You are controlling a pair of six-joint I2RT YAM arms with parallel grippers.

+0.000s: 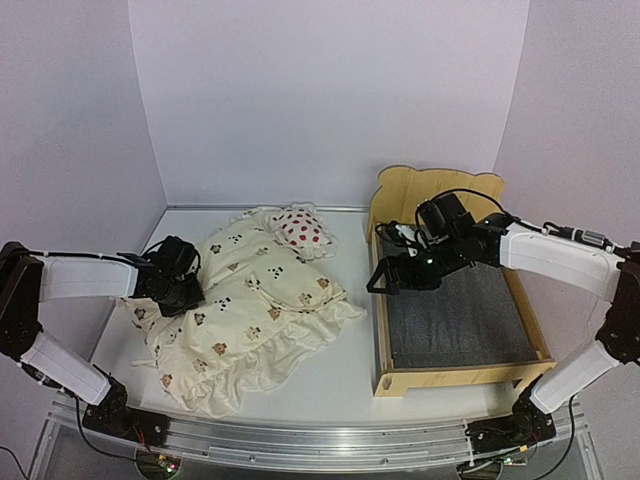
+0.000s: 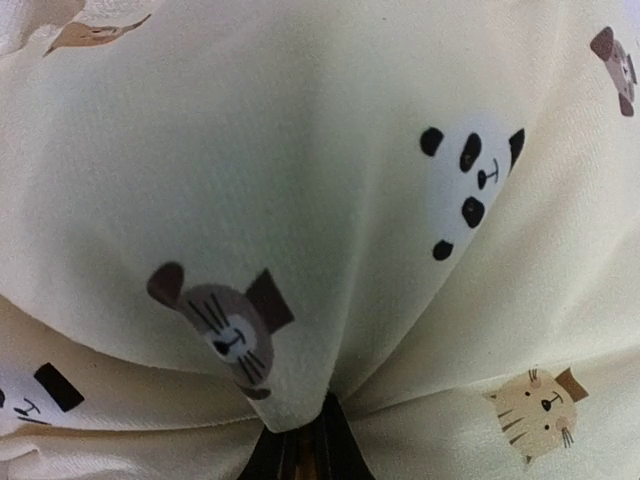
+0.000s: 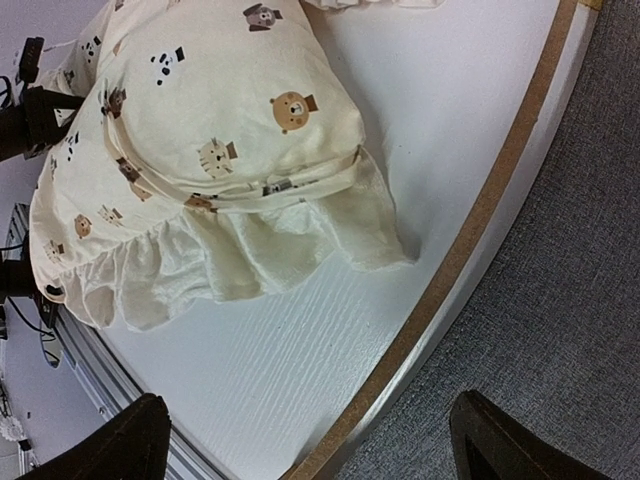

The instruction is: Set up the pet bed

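The pet bed (image 1: 462,377), a light plywood frame with a grey felt base, stands on the right of the table. Its left rail (image 3: 480,222) crosses the right wrist view. My right gripper (image 1: 384,280) (image 3: 312,450) hangs open over that rail, nothing between its fingers (image 3: 128,440). The cream animal-print cover (image 1: 255,310) (image 3: 215,120) lies crumpled on the left half of the table. My left gripper (image 1: 190,292) (image 2: 305,450) is shut on the cover (image 2: 300,180) at its left edge, the cloth bunched into the jaws. A white pillow with red spots (image 1: 300,228) rests on the cover's far end.
Pale walls enclose the white table (image 1: 340,350) on three sides. A metal rail (image 1: 300,440) runs along the near edge by the arm bases. A strip of bare tabletop (image 3: 300,350) separates the cover's ruffled hem from the bed frame.
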